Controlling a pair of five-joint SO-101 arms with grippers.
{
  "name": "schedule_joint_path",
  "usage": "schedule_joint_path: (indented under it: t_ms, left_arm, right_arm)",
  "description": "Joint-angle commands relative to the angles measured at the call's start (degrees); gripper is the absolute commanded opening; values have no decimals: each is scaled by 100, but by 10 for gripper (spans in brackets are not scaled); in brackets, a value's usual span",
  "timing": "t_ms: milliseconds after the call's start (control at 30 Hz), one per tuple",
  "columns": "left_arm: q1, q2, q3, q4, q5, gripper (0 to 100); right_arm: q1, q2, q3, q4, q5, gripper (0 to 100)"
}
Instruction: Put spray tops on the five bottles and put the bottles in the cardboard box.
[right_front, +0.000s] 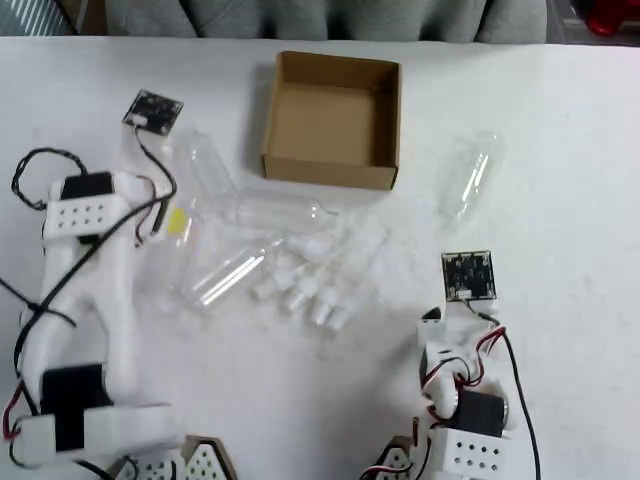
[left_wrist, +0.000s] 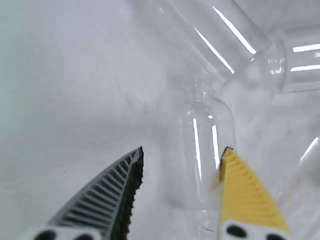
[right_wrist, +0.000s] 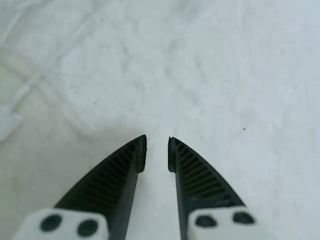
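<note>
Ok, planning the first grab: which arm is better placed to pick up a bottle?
Left: the left pincer, open, sits at a bottle; the right pincer hangs over bare table.

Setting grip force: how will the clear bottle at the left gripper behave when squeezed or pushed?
Round and lying on its side, the bottle would likely roll if nudged. It looks empty and thin-walled, so it is probably light and dentable. Its glossy surface could slip in the left gripper.

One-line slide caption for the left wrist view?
Left gripper open over a clear bottle lying on the white table, other bottles beyond.
</note>
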Motion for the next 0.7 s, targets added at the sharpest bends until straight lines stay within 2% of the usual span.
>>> schedule_joint_path:
  t_ms: [0, 167, 300, 433, 667]
  left_arm:
    - [-277, 374, -738, 114, -97, 248]
    - [-382, 514, -747, 123, -325, 271]
    - [-312, 505, -571, 369, -316, 328]
    - [-242, 523, -571, 607, -316, 332]
    - [31, 752, -360, 343, -264, 332]
  right_arm:
    - [40, -40, 53, -84, 62, 46]
    - [40, -40, 53, -84, 62, 46]
    - [40, -40, 53, -84, 62, 46]
    - [40, -40, 53, -84, 62, 46]
    - [40, -40, 53, -84, 62, 46]
